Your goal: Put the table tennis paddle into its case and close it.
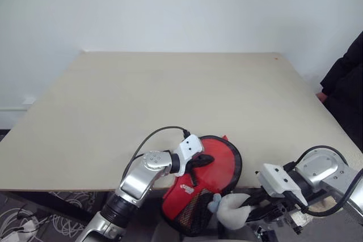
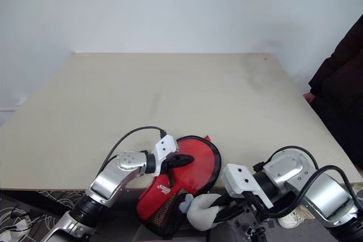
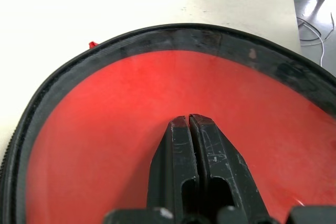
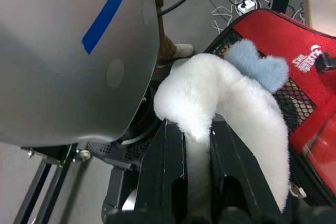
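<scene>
Where table ends, case [image 1: 199, 185] handle-end overhanging, robotward.

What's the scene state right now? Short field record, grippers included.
table: pale wooden top
case: black and red pouch, hanging over the table's near edge
paddle: red face seen inside the case's black rim
left gripper: shut, fingertips resting on the case's clear side over the red face
right gripper: shut on white fluffy charm
fluffy charm: white with pale blue tip, beside the case's mesh end
person: dark sleeve at the table's right edge
</scene>
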Robot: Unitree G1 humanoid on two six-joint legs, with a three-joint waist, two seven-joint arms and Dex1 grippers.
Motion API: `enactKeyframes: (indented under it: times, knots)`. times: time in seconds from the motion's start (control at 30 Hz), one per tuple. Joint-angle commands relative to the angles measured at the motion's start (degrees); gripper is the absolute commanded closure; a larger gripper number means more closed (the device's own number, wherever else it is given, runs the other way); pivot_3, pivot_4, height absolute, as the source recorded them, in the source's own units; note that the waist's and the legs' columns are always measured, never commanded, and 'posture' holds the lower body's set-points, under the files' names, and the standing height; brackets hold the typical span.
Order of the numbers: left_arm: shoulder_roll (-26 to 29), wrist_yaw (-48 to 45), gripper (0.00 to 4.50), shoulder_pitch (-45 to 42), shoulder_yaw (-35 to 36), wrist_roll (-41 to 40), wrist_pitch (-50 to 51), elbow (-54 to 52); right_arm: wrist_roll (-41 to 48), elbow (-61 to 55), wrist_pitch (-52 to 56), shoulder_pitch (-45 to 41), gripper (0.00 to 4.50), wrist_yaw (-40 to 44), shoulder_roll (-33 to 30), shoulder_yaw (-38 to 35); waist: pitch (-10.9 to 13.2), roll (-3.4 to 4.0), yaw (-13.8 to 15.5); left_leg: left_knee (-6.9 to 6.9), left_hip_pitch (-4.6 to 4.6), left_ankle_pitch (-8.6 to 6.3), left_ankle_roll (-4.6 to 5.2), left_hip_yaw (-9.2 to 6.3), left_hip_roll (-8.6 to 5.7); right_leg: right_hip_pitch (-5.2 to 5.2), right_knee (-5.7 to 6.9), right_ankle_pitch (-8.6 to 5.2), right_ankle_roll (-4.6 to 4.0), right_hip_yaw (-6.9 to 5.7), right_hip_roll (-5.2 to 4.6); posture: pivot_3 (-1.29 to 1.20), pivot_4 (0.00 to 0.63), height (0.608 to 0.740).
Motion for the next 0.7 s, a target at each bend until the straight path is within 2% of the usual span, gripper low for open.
enactKeyframes:
  times: [0.03,0.43,0.5,0.53,0.7]
  knots:
    - [0.9,0.2,4.50,0.6,-0.6,1.7,1.6,2.7,0.5,-3.0,-0.9,-0.3,4.38,0.7,0.1,1.4,0.0,-0.01,0.0,0.00,0.01,-0.06,-0.01,0.00,-0.01,0.00,0.04,0.00,0.00,0.02,0.00,0.00,0.000,0.725]
    - [0.1,0.3,4.50,-0.1,-1.0,2.0,0.7,4.3,0.1,-0.7,-1.2,-1.9,4.38,0.0,-0.2,0.7,0.0,-0.04,1.0,0.04,0.12,-0.25,-0.07,-0.04,-0.03,0.05,0.21,0.01,0.00,0.03,0.07,0.00,0.000,0.725]
    - [0.0,0.3,4.50,-0.4,-0.8,2.0,0.6,4.6,0.0,-0.1,-1.2,-2.2,3.73,-0.2,-0.4,0.1,0.0,-0.04,1.0,0.11,0.13,-0.25,-0.07,-0.04,-0.01,0.06,0.21,0.01,0.01,0.02,0.07,0.00,0.000,0.725]
    - [0.0,0.3,4.50,-0.5,-0.7,2.0,0.6,4.7,0.0,0.3,-1.2,-2.4,3.67,-0.2,-0.4,-0.2,0.0,-0.04,1.0,0.13,0.13,-0.25,-0.07,-0.02,0.00,0.07,0.20,0.01,0.01,0.02,0.06,0.00,0.000,0.725]
    - [0.1,0.3,4.50,-1.1,0.1,1.7,0.4,5.5,0.4,3.3,-0.6,-5.1,2.23,-1.1,0.1,-2.0,0.0,-0.05,1.0,0.22,0.16,-0.25,-0.06,0.00,0.03,0.07,0.20,0.01,0.00,0.02,0.06,0.00,0.000,0.725]
